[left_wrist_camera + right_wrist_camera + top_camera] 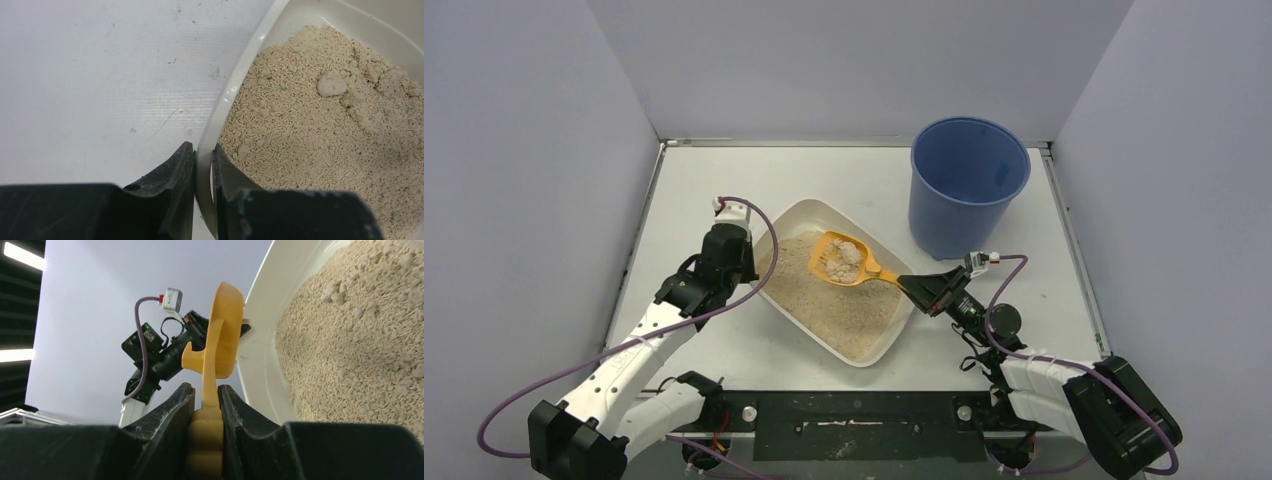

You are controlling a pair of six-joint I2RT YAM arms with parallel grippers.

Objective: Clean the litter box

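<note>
A white desk (844,170) carries everything. At its centre lies the litter box (804,212), a shallow off-white tray set at a slant and filled with beige litter (310,150). Behind it to the right, close by, stands a tall blue bucket (964,205). The left hand (202,157) is clamped on the tray's left rim, one finger outside the wall and one inside. The right hand (206,395) is closed on the handle of an orange scoop (824,262), whose head sits over the litter, loaded with pale clumps (846,256). Several clumps rest on the litter's surface
</note>
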